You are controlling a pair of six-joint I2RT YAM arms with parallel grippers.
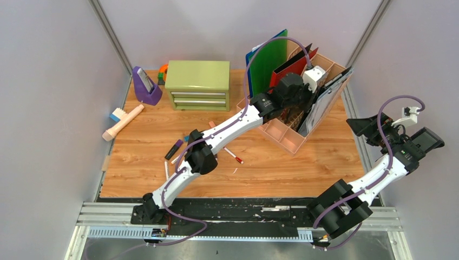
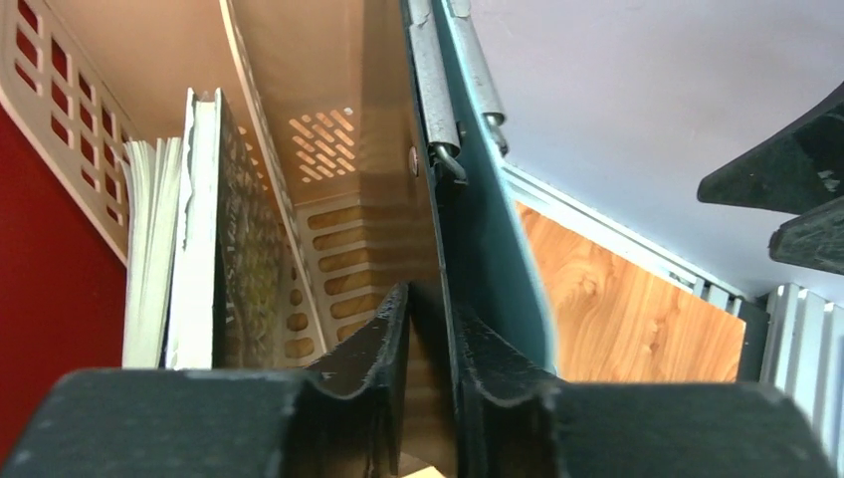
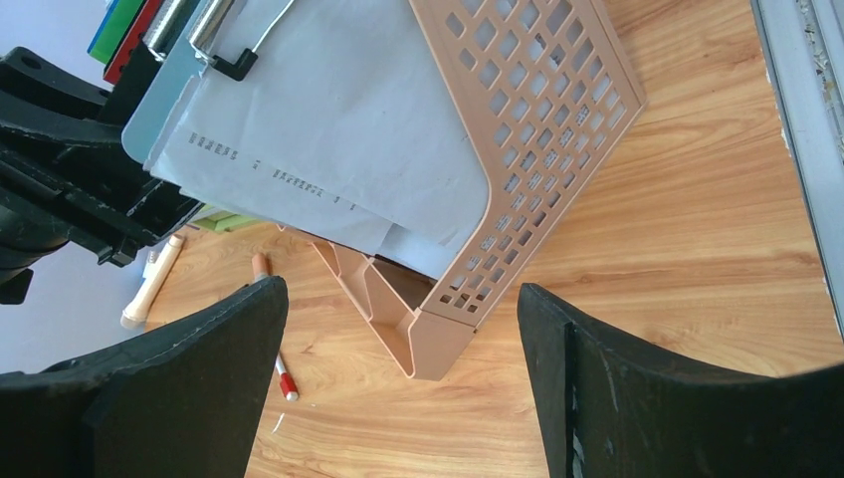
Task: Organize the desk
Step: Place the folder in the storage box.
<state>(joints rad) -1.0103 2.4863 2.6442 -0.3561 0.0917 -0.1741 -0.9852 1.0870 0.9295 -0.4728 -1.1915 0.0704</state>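
The desk [image 1: 303, 168] is orange-brown wood grain. A peach file organizer [image 1: 284, 138] stands at its back right. My left gripper [image 1: 307, 96] points nearly level at its upper part. In the left wrist view the gripper [image 2: 438, 319] is nearly closed on the thin edge of a blue-grey clipboard [image 2: 488, 239] with a metal clip. The clipboard [image 1: 327, 100] leans in the organizer's right slot and carries white paper [image 3: 328, 129]. My right gripper [image 1: 364, 129] hovers open and empty over the desk's right edge. It [image 3: 398, 289] faces the organizer's front corner [image 3: 448, 339].
An olive-green drawer chest [image 1: 197, 84], a purple holder [image 1: 145, 86] and a wooden-handled brush [image 1: 123, 122] lie at the back left. Markers [image 1: 234, 156] [image 1: 174, 149] lie beside my left arm. Green [image 1: 268, 65] and red [image 1: 295, 65] folders and a book [image 2: 214, 229] stand in the organizer. A metal rail [image 1: 243, 216] runs along the near edge.
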